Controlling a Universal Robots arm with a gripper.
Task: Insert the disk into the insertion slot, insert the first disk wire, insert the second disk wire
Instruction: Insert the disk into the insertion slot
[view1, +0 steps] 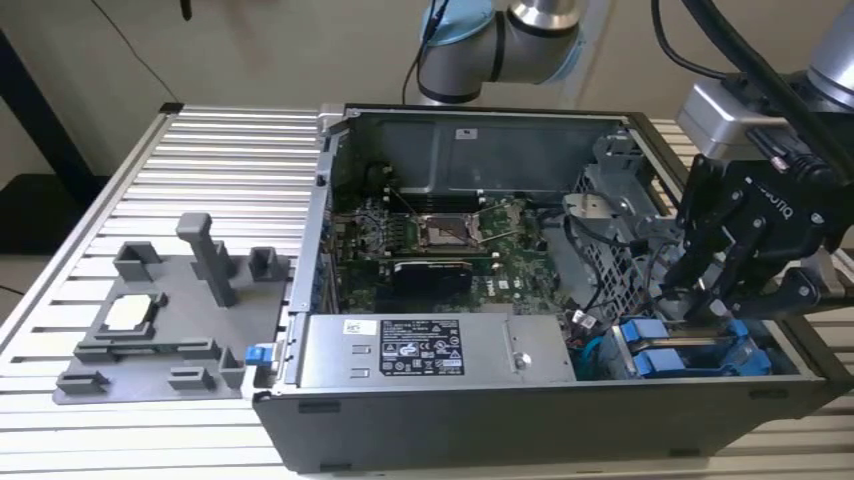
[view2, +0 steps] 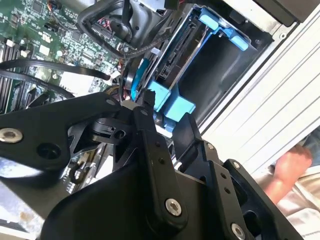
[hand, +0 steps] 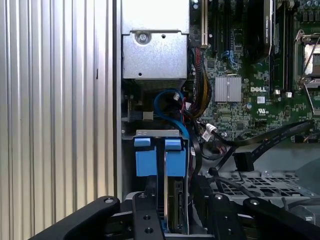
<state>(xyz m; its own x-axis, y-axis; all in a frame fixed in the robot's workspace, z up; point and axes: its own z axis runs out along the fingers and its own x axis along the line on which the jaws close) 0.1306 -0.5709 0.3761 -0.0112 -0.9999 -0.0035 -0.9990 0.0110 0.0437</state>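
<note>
The black, bar-linked metal gripper (view1: 681, 305) on the single arm hangs over the near corner of the open dark-grey computer case (view1: 534, 425), at the exterior view's right. Its lower end reaches down to the drive bay. Whether it clamps anything or stands free cannot be told.

The disk (hand: 175, 201) is a flat silver-grey metal drive in a bright blue plastic carrier. It sits in that bay on one long edge, so from above it shows as a thin strip with a pale metal edge beside a dark board face. Its long axis runs along the case's near wall, across the exterior view. Its blue tab end points toward the silver box-shaped power supply (view1: 434, 352), to the exterior view's left.

The gripper is directly above the disk. In the second wrist view its lower end lies at the carrier's blue end, and contact cannot be judged.

By count:
- Two blue tabs (hand: 145, 159) stand side by side in the bay.
- One disk is plainly seen, behind the tab nearer the green motherboard (view1: 441, 235).
- One thin blue cable (hand: 167, 102) loops between the bay and the power supply.
- One grey moulded fixture plate (view1: 147, 340) lies on the ribbed aluminium table (view1: 214, 140), to the exterior view's left of the case.
- One person's hand (view2: 290, 167) shows beyond the table's edge in the second wrist view.
</note>
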